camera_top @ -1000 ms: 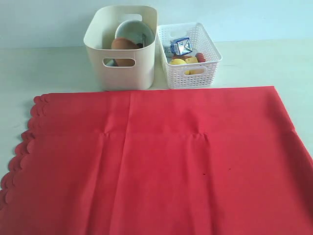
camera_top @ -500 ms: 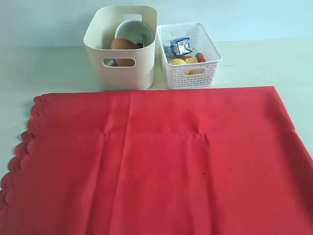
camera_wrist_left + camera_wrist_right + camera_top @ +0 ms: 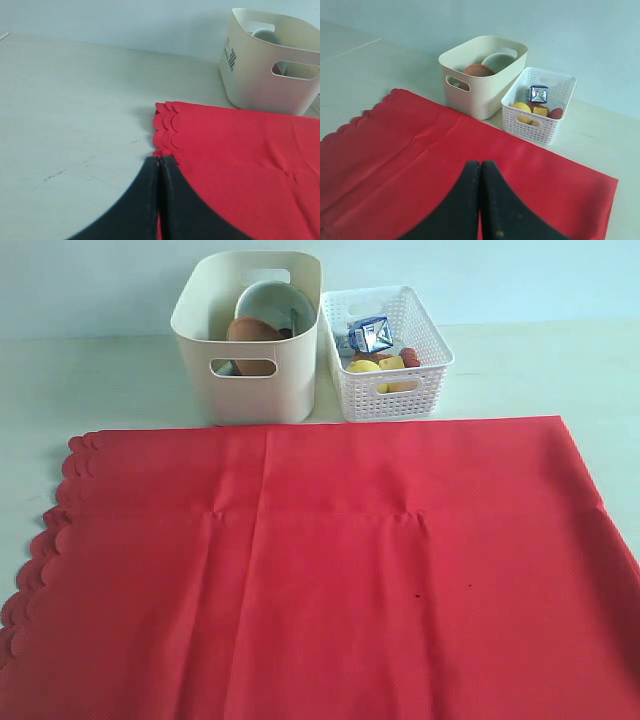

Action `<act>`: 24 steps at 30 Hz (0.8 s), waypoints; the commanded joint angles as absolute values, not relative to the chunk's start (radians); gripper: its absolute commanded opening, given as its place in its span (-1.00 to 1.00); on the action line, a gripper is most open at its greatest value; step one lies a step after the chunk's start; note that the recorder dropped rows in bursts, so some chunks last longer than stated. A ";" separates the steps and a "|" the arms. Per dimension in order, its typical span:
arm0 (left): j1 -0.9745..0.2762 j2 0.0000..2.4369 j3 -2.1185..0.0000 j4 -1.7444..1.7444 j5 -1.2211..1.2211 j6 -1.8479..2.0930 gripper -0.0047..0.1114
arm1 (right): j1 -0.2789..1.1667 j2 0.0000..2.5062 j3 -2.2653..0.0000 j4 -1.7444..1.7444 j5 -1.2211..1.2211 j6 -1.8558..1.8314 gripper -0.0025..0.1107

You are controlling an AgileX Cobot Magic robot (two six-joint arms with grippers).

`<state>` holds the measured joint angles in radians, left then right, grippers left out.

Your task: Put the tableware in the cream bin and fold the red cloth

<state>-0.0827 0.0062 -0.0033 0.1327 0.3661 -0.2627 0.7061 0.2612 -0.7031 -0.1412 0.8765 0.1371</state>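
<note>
On the pale table [image 3: 100, 380] lies one red cloth [image 3: 320, 570], spread flat and not yet folded, its scalloped edge at the left and a few faint creases across it. Behind it stand two containers just beside each other: the cream bin [image 3: 250, 390] on the left, the white basket [image 3: 400, 390] on the right. Some pieces of tableware show in the bin, one brown bowl, one pale bowl [image 3: 270, 302] behind it and one dark-handled utensil; anything deeper is hidden. The basket holds one blue carton [image 3: 372, 335], one lemon [image 3: 362, 366], one yellow block [image 3: 392, 363] and one reddish piece [image 3: 411, 357]. Two grippers show, in the wrist views only. The left gripper [image 3: 159, 165] has its two fingers pressed together at the cloth's scalloped edge. The right gripper [image 3: 480, 167] is likewise closed, over the middle of the cloth.
</note>
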 commanded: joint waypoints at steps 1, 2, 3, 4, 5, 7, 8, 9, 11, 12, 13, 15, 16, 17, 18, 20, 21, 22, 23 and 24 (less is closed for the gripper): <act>-0.081 0.000 0.000 0.126 0.362 -0.259 -0.92 | 0.702 0.256 -0.695 -0.132 0.865 0.142 -0.95; -0.081 0.004 0.000 0.126 0.362 -0.259 -0.92 | 0.702 0.256 -0.695 -0.130 0.865 0.142 -0.95; -0.081 0.018 -0.007 0.126 0.364 -0.259 -0.92 | 0.702 0.256 -0.695 -0.128 0.865 0.142 -0.95; -0.083 0.028 -0.016 0.126 0.364 -0.259 -0.92 | 0.702 0.256 -0.695 -0.128 0.865 0.142 -0.95; -0.083 0.039 -0.024 0.126 0.364 -0.259 -0.92 | 0.702 0.256 -0.695 -0.128 0.865 0.142 -0.95; -0.087 0.071 -0.045 0.126 0.364 -0.259 -0.92 | 0.702 0.256 -0.695 -0.128 0.865 0.142 -0.95; -0.094 0.090 -0.055 0.126 0.364 -0.259 -0.92 | 0.702 0.256 -0.695 -0.128 0.865 0.142 -0.95; -0.101 0.108 -0.065 0.126 0.364 -0.259 -0.92 | 0.702 0.256 -0.695 -0.128 0.865 0.142 -0.95; -0.123 0.143 -0.086 0.126 0.364 -0.259 -0.92 | 0.702 0.256 -0.695 -0.128 0.865 0.142 -0.95; -0.134 0.163 -0.098 0.126 0.364 -0.259 -0.92 | 0.702 0.256 -0.695 -0.128 0.865 0.142 -0.95; -0.142 0.183 -0.108 0.126 0.364 -0.259 -0.92 | 0.702 0.256 -0.695 -0.128 0.865 0.142 -0.95; -0.163 0.223 -0.133 0.126 0.364 -0.259 -0.92 | 0.702 0.256 -0.695 -0.128 0.865 0.142 -0.95; -0.170 0.239 -0.144 0.126 0.364 -0.259 -0.92 | 0.702 0.256 -0.695 -0.128 0.865 0.142 -0.95; -0.180 0.259 -0.159 0.126 0.364 -0.259 -0.92 | 0.702 0.256 -0.695 -0.128 0.865 0.142 -0.95; -0.189 0.282 -0.175 0.126 0.364 -0.259 -0.92 | 0.702 0.256 -0.695 -0.128 0.865 0.142 -0.95; -0.202 0.317 -0.208 0.126 0.364 -0.259 -0.92 | 0.702 0.256 -0.695 -0.124 0.865 0.142 -0.95; -0.206 0.336 -0.226 0.126 0.364 -0.259 -0.92 | 0.702 0.256 -0.695 -0.124 0.865 0.142 -0.95; -0.209 0.354 -0.244 0.126 0.364 -0.259 -0.92 | 0.702 0.256 -0.695 -0.124 0.865 0.142 -0.95; -0.211 0.369 -0.258 0.126 0.364 -0.259 -0.92 | 0.702 0.256 -0.695 -0.124 0.865 0.142 -0.95; -0.211 0.387 -0.277 0.126 0.364 -0.259 -0.92 | 0.702 0.256 -0.695 -0.124 0.865 0.142 -0.95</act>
